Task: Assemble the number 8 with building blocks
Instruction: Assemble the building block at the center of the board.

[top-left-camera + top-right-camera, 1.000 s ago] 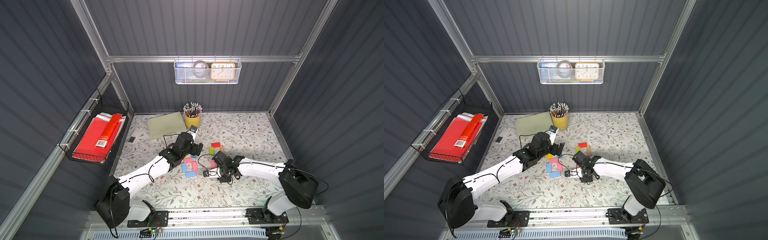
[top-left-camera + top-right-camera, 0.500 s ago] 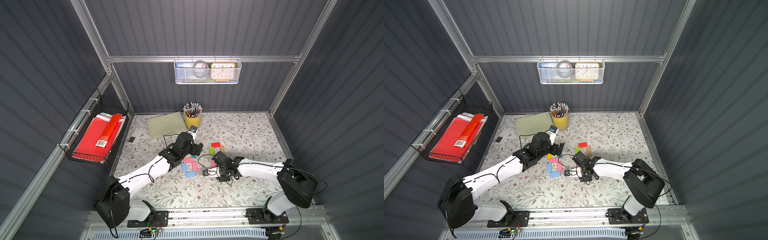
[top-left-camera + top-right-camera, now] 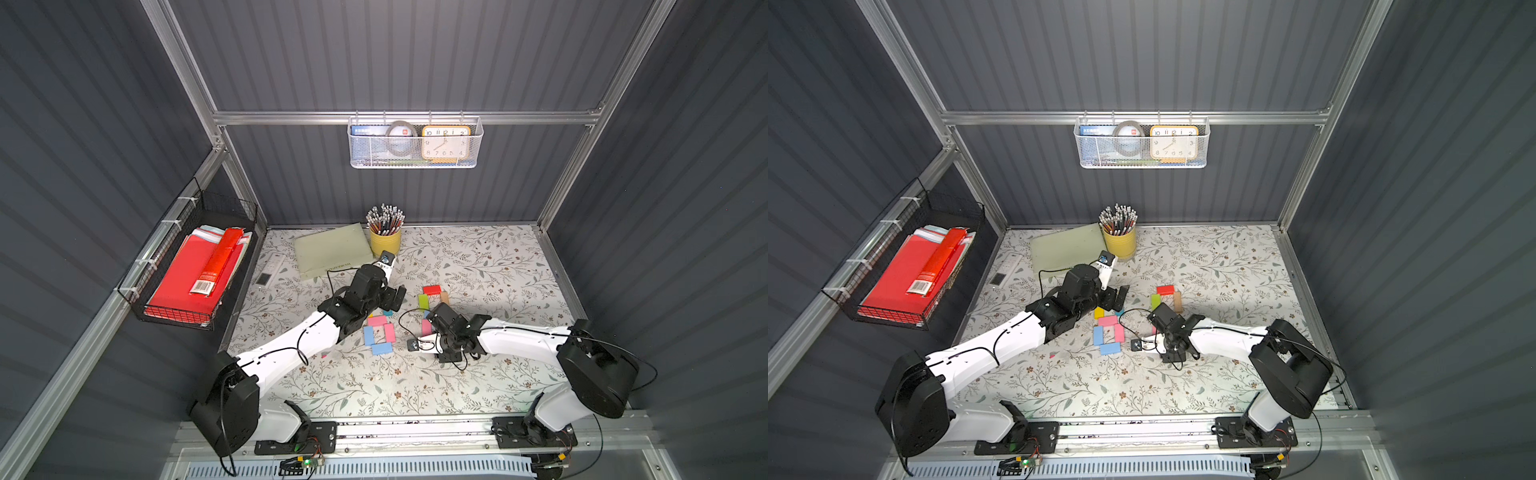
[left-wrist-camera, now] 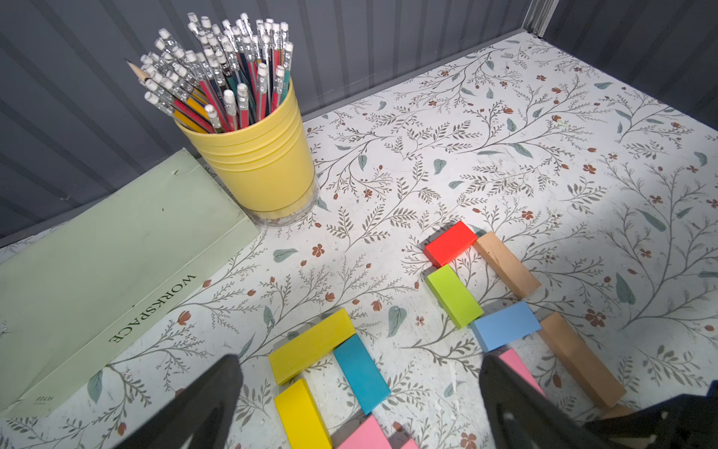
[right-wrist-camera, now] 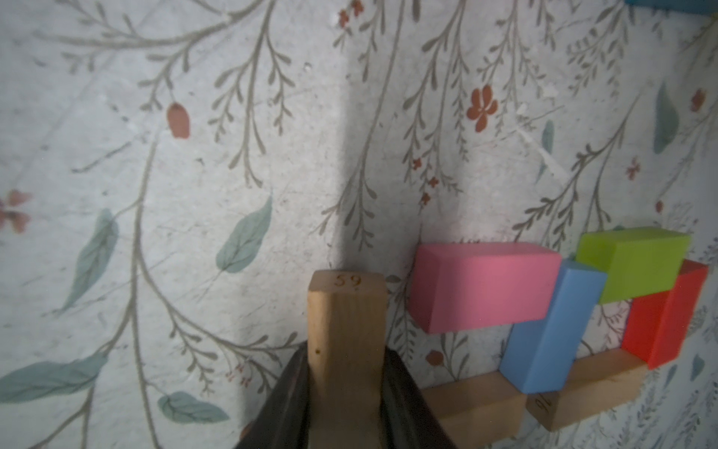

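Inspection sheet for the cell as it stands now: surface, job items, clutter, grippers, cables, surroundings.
Surface: floral tabletop, no spills seen.
Job's things: unfinished figure of red, lime, light blue, pink and two tan blocks; second cluster of yellow, teal, pink and blue blocks beside it.
Clutter: pencil cup, green box marked WORKSPACE, flat white device too small to identify.
Grippers: left gripper open, empty, above the second cluster; right gripper shut on a tan block at the unfinished figure.
Cables: black cable loops over the table beside the blocks.
Surroundings: white wire basket with a clock on the back wall; black wire basket with red folders on the side wall.
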{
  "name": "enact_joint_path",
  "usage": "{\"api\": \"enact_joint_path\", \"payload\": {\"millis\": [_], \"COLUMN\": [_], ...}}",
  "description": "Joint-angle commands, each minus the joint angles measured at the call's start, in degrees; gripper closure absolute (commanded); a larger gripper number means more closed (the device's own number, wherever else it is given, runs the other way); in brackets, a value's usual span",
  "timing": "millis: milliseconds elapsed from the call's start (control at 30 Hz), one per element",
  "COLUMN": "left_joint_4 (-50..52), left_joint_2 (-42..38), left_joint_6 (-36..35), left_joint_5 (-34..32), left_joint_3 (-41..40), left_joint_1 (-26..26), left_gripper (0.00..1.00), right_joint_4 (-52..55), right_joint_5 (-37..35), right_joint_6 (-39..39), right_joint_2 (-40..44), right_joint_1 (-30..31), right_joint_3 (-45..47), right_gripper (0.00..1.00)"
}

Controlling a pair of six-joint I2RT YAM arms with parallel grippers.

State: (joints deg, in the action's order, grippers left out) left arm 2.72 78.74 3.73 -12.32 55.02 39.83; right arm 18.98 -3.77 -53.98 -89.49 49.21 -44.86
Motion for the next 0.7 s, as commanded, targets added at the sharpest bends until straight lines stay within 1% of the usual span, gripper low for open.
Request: {"api": "enact_joint_path", "payload": {"millis": [0, 133, 300, 400, 500, 567, 667], "left_joint_4": [-0.1, 0.0, -0.1, -0.3, -0.9, -1.3, -1.6], "left_joint_2": [-1.5, -1.3, -1.0, -1.1, -1.4, -1.4, -0.9], "left_joint_6": [1.0, 0.9, 0.9, 0.9, 1.0, 1.3, 2.5], "left_joint_5": [-0.4, -0.4, -0.5, -0.7, -1.1, -1.0, 0.7], "left_joint_3": [-0.7, -0.7, -0.7, -0.9, -1.3, -1.3, -1.2], "left_joint_1": [0.2, 0.2, 0.2, 0.2, 0.2, 0.1, -0.5], "left_gripper": [0.01, 0.01, 0.01, 0.01, 0.0, 0.01, 0.01], "right_joint_4": [1.6, 1.0, -0.2, -1.6, -2.9, -5.1, -10.2], "right_joint_5": [-0.9, -0.9, -1.0, -0.1, 2.5, 3.5, 5.6], "right_joint_6": [-0.5, -0.7, -1.0, -0.4, 1.5, 3.6, 8.3], "right_joint_2": [0.3, 1.0, 2.7, 5.7, 10.1, 13.4, 18.5], "right_joint_1": [-0.4, -0.4, -0.4, -0.4, -0.4, -0.6, -1.9], "right_joint_3": [1.7, 1.9, 1.8, 1.6, 0.2, 0.1, 1.8], "right_gripper": [0.66, 0.64, 0.56, 0.54, 0.52, 0.46, 0.28]}}
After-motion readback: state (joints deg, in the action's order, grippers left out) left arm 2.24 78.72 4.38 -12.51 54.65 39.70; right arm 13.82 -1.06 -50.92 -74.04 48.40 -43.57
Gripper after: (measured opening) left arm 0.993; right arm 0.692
